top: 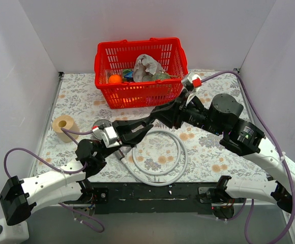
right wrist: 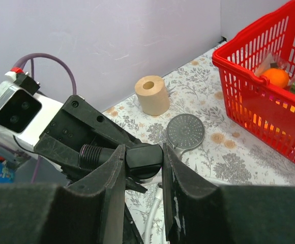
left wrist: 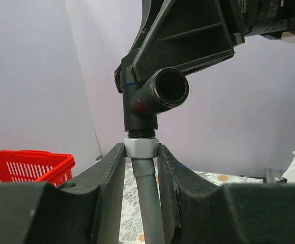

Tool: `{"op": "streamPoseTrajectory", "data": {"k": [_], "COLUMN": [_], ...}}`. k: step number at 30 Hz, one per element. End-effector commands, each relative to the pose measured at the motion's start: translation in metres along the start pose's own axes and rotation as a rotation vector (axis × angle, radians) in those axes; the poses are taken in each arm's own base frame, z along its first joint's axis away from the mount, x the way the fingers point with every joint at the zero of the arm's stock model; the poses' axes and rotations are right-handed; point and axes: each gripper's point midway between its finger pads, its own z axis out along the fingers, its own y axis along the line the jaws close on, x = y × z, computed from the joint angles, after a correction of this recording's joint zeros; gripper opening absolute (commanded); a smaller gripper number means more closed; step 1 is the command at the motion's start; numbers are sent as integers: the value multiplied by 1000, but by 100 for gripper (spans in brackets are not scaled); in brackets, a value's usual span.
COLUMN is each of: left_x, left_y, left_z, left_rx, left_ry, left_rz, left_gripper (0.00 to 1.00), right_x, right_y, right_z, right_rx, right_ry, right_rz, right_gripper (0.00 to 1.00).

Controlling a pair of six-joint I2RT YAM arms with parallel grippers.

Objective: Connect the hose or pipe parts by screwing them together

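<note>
My left gripper [left wrist: 141,152] is shut on the light-grey hex end nut [left wrist: 141,147] of the hose [left wrist: 150,203], which hangs straight down between the fingers. Directly above the nut is a black elbow fitting [left wrist: 152,96]. Its threaded end meets the nut's top and a few threads show. My right gripper [right wrist: 143,152] is shut on that black fitting [right wrist: 145,160], whose second threaded end points left. The two grippers meet above the table's centre. The hose loop [top: 182,157] lies on the table. The shower head [right wrist: 185,131] lies face up beyond the grippers, with its handle hidden.
A red basket [top: 137,71] holding an orange and other items stands at the back centre. A wooden roll [top: 63,126] stands at the left, near the white wall. Purple cables [top: 30,152] trail from both arms. Part of the hose loop [top: 123,155] rests near the front edge.
</note>
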Motion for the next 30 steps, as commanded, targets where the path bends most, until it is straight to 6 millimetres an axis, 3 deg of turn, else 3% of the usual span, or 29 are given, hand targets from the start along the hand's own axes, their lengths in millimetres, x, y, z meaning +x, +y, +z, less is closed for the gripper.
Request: {"op": "streamPoseTrajectory", "data": {"k": [1, 10, 14, 20, 30], "left_x": [-84, -82, -79, -76, -74], "left_y": [-1, -2, -2, 0, 6], "left_z": [14, 17, 18, 19, 20], "left_rx": [25, 29, 30, 24, -11], "left_ry": [-255, -254, -248, -242, -239], "left_rz": [83, 85, 84, 85, 90], "left_gripper": [0, 0, 0, 0, 0], "right_x": [37, 46, 59, 60, 81], "right_y": [-40, -46, -53, -62, -52], "right_z": [3, 2, 2, -1, -2], "right_rx": [209, 269, 337, 459, 651], "right_ry": [105, 158, 220, 220, 252], "right_rz": [44, 113, 138, 194, 175], "right_gripper": [1, 1, 1, 1, 1]}}
